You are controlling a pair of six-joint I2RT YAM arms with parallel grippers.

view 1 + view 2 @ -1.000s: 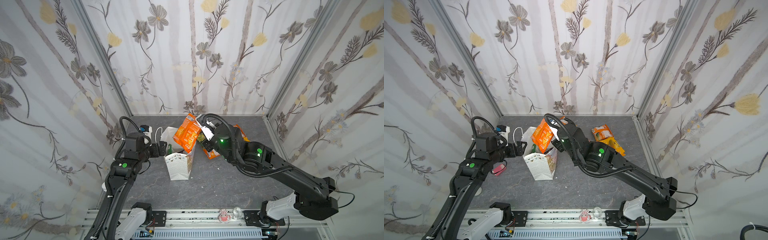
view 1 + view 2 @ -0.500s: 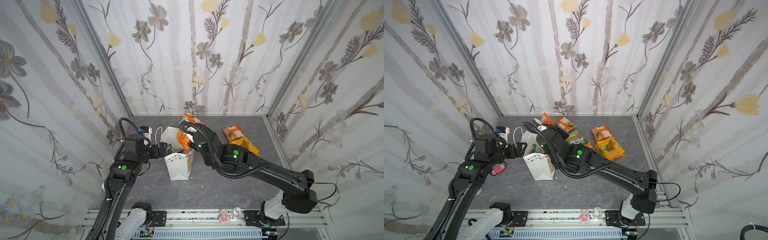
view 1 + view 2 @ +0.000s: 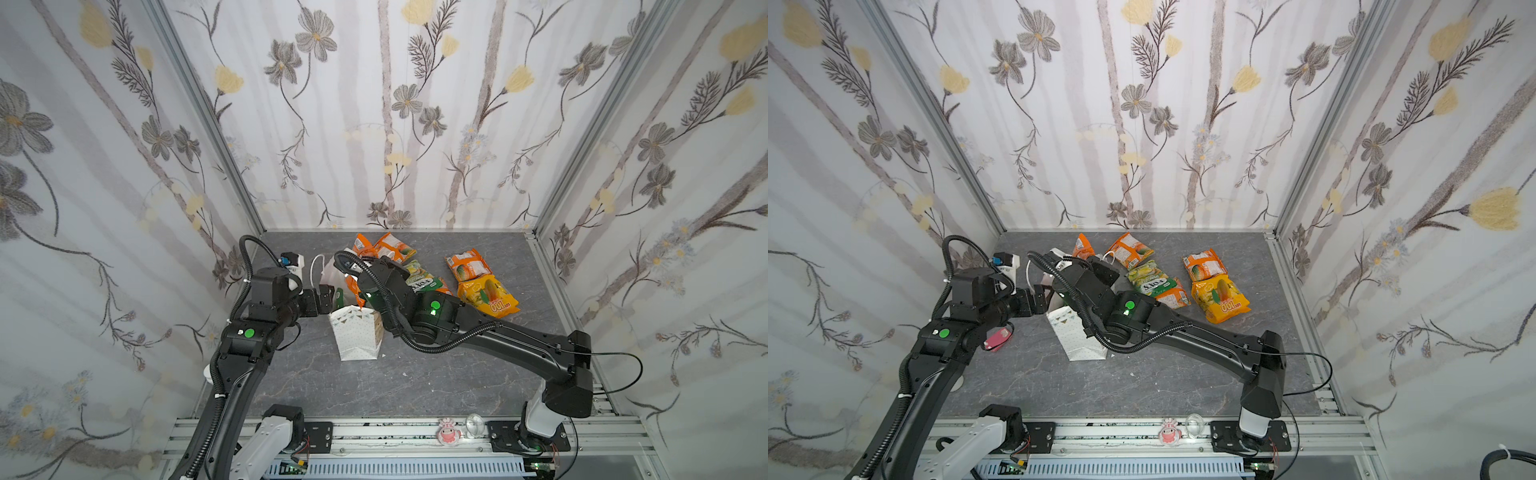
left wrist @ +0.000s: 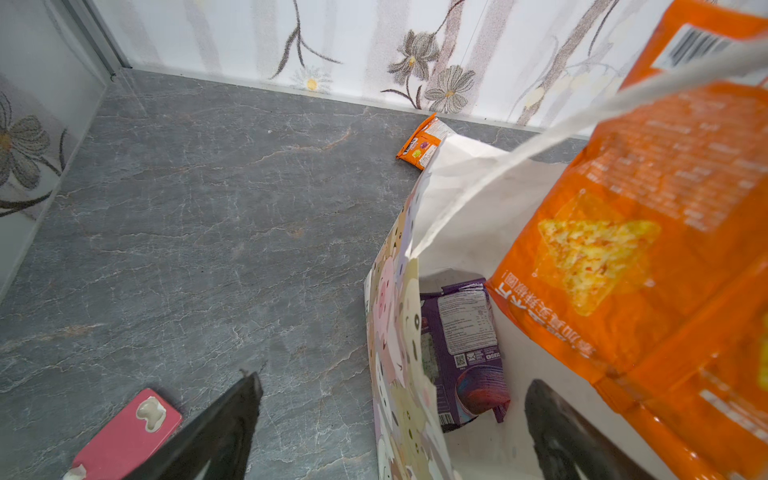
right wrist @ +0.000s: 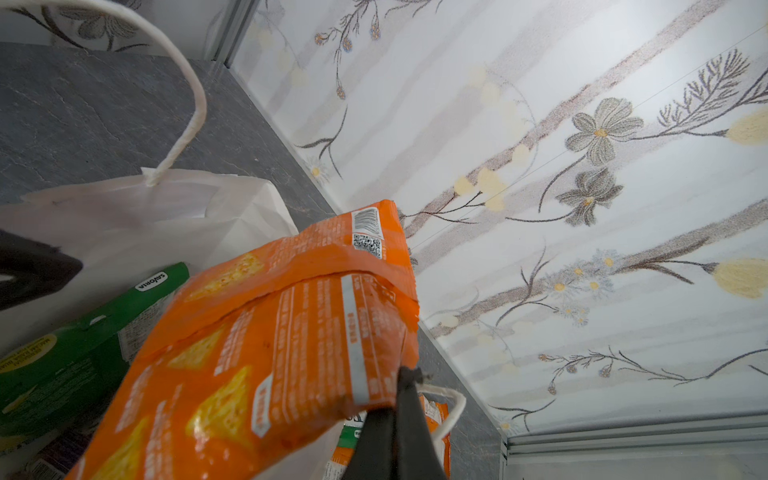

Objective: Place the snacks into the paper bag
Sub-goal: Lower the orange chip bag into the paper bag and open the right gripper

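Over paper bag [image 3: 357,336], crinkly orange packet [image 5: 270,353] (chip print), right fingers [image 5: 409,415] pinching it, left fingers [image 4: 216,432] spread.

The mouth of the paper bag [image 3: 357,336] is crowded by an orange packet [image 4: 623,249] and a cord handle [image 4: 540,141]; bare tabletop [image 3: 374,386] lies in front, loose packets [image 3: 1219,297] clutter behind.

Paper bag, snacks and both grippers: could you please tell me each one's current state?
paper bag: upright, open.
orange packet: pinched, hanging in bag's mouth.
purple packet: inside the bag.
yellow packet: lying flat outside the bag.
right gripper: shut on the orange packet.
left gripper: open, straddling the bag's wall.
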